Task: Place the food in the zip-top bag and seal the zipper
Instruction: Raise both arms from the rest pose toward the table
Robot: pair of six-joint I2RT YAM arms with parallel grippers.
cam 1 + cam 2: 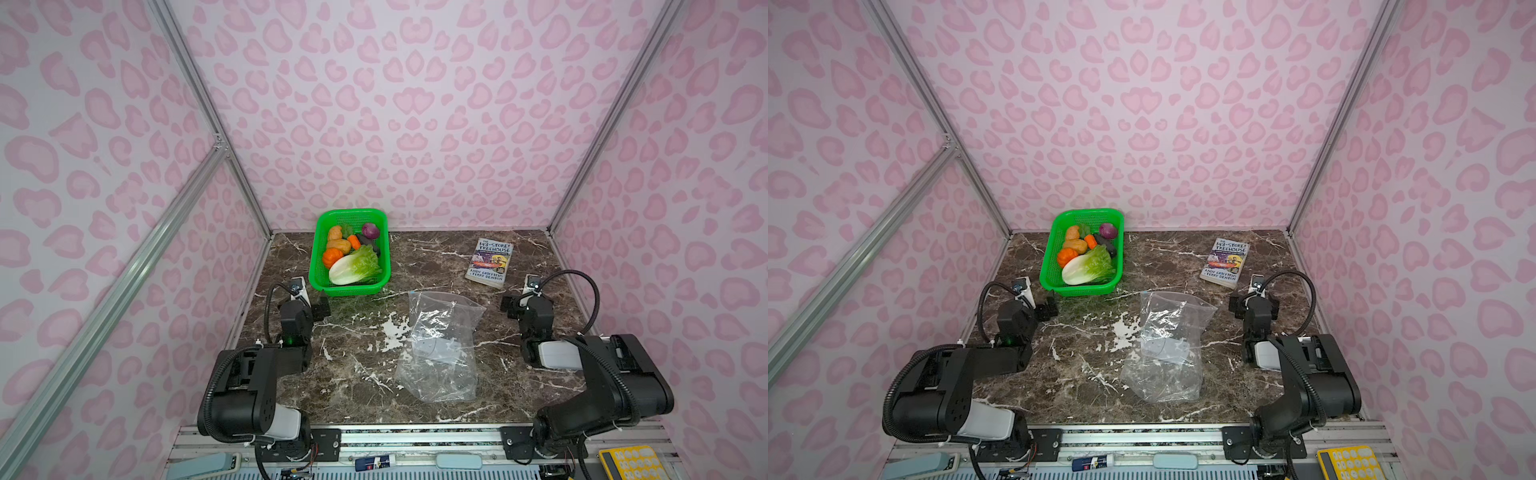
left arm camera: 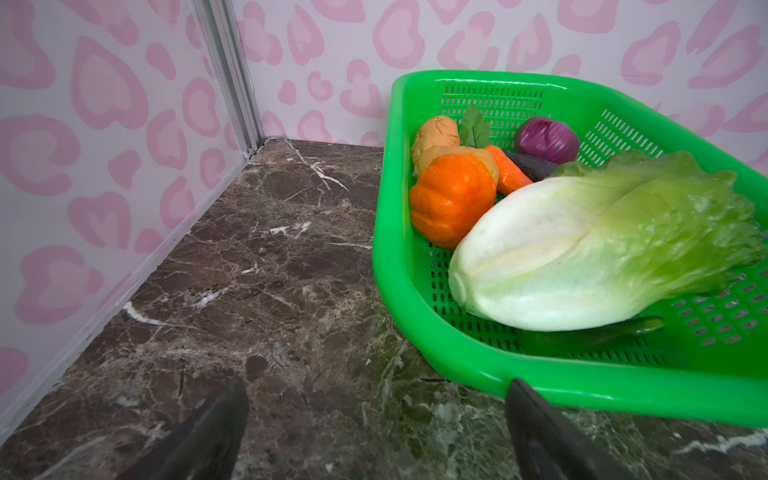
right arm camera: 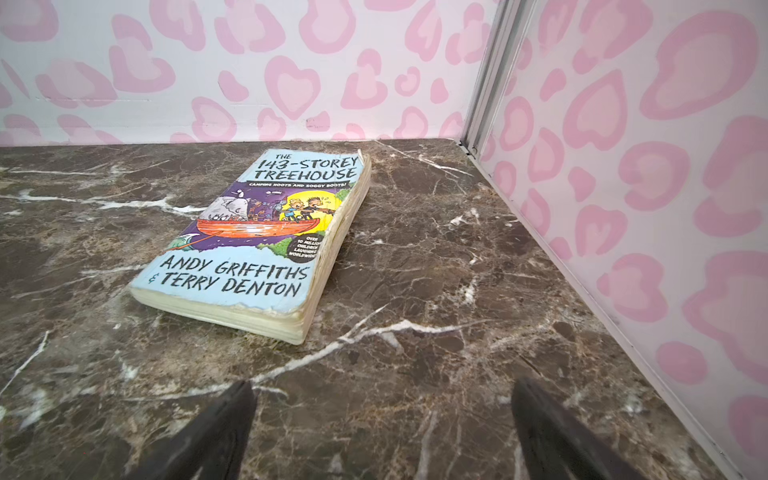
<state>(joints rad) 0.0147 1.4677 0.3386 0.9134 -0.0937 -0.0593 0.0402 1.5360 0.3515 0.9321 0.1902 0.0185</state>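
Note:
The food lies in a green mesh basket at the back left: a white-green cabbage, an orange pumpkin, a carrot, tan potatoes and a purple onion. The clear crinkly zip-top bag lies flat and empty mid-table. Its zipper runs along the far edge, with a small blue tab at the left end. My left gripper is open just in front of the basket. My right gripper is open right of the bag.
A paperback book lies at the back right, ahead of my right gripper. Pink patterned walls enclose the marble table on three sides. A yellow calculator sits on the front rail.

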